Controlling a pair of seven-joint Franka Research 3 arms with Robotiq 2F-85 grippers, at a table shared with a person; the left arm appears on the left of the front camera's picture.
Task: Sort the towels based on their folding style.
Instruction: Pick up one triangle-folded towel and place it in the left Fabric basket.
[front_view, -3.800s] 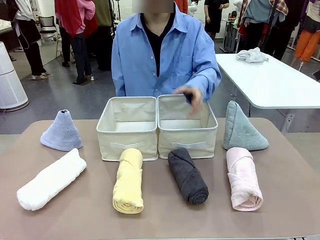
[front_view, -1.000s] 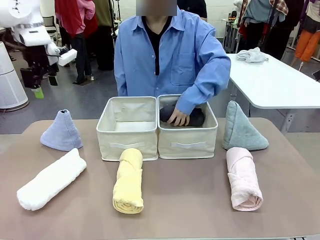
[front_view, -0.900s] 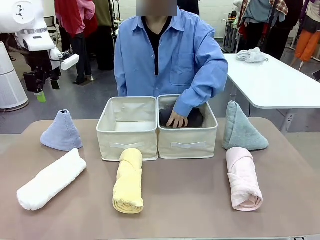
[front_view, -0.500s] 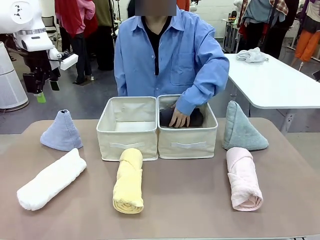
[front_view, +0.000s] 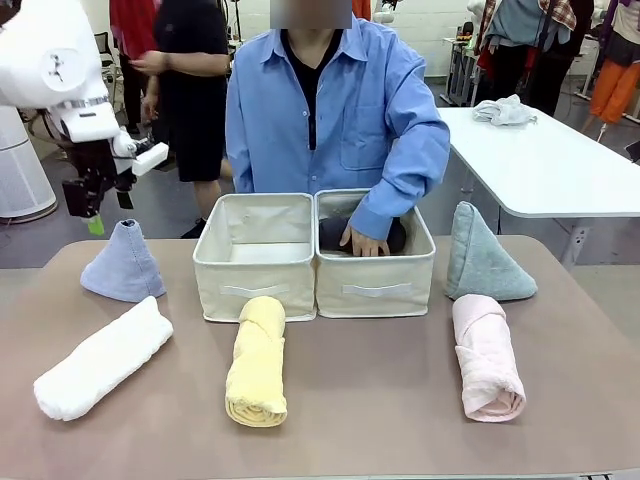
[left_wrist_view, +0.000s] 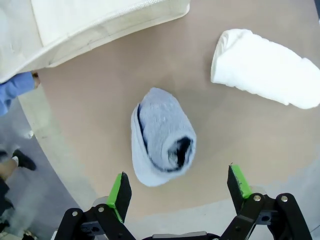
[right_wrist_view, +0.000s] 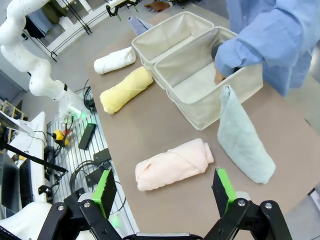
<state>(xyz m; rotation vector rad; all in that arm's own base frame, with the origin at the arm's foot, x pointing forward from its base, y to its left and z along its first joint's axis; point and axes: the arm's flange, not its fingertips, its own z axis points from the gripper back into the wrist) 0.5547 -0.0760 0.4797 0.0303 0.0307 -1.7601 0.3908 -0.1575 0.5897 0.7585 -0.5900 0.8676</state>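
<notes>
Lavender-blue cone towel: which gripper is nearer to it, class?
Left. The left gripper hangs open above the lavender-blue cone towel; the right gripper hovers near the pink roll, at the table's opposite end.

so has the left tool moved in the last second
Yes, the left tool has dropped and shifted right, nearer the tip of the lavender-blue cone towel.

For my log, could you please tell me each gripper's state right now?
Left gripper: open, empty, over the lavender-blue cone towel.
Right gripper: open, holding nothing.
</notes>
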